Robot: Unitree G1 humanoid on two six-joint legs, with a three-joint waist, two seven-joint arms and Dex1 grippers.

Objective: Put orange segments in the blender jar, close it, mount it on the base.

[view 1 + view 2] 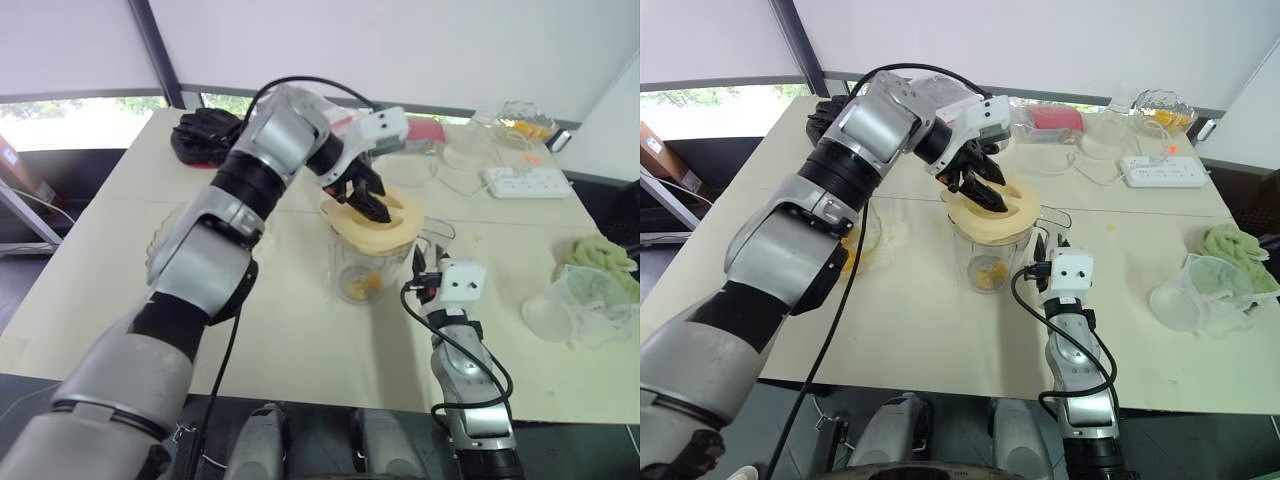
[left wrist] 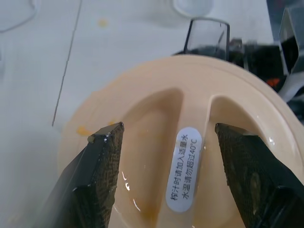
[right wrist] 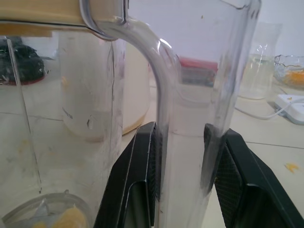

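Observation:
The clear blender jar stands mid-table with orange segments at its bottom. A cream lid sits on its mouth. My left gripper is down on the lid, open, its two black fingers spread to either side of the lid's raised centre ridge. My right gripper is shut on the jar's clear handle from the near side. Through the jar wall a cream-white blender base shows just behind the jar.
A white power strip, a glass bowl of orange pieces and a glass jar are at the back right. A clear measuring cup and green cloth lie at the right. A glass bowl stands left of the jar.

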